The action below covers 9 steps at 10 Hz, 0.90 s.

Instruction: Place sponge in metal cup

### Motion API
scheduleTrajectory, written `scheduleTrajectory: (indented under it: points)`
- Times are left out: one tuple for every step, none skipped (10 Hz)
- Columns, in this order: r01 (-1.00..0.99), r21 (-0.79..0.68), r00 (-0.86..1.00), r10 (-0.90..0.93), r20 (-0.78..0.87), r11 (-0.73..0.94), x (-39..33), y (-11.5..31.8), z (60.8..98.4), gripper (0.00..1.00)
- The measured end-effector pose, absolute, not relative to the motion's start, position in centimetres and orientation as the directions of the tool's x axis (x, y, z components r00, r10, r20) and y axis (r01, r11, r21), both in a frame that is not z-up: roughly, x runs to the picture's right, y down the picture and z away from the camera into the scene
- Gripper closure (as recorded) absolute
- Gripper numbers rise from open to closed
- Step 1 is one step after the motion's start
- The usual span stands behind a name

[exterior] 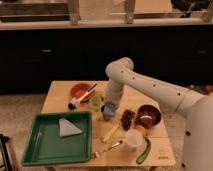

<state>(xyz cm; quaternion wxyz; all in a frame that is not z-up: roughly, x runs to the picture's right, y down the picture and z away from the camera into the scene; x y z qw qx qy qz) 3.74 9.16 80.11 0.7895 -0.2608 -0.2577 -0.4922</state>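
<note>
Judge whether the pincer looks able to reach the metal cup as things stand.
Probably yes: the pincer hangs just above the metal cup, the sponge at its tip, with nothing else between them; the yellow-green cup stands aside.

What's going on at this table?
The robot's single arm reaches down over the wooden table, its gripper just above the metal cup, between the yellow-green cup and the maroon bowl. The light-blue sponge sits at the gripper's tip, over the cup's mouth. Whether it is released cannot be told.
</note>
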Motion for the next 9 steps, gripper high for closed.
scheduleTrajectory:
  points:
    - [0.921,-0.14,0.359,-0.65,0.67,0.364,3.5,9.2,80.1,1.0]
    - [0.929,-0.123,0.336,-0.655,0.677,0.348,3.2,9.2,80.2,1.0]
    - [0.936,-0.11,0.315,-0.659,0.683,0.334,2.9,9.3,80.3,1.0]
    - [0.942,-0.099,0.297,-0.662,0.689,0.319,2.7,9.3,80.5,1.0]
    - [0.947,-0.092,0.282,-0.662,0.695,0.307,2.5,9.4,80.6,1.0]
    - [0.95,-0.089,0.274,-0.661,0.699,0.3,2.4,9.4,80.7,1.0]
    - [0.955,-0.078,0.254,-0.658,0.709,0.285,2.0,9.5,80.8,1.0]
    - [0.957,-0.077,0.248,-0.655,0.714,0.279,1.9,9.6,80.9,1.0]
    - [0.958,-0.078,0.245,-0.652,0.717,0.275,1.9,9.6,81.0,1.0]
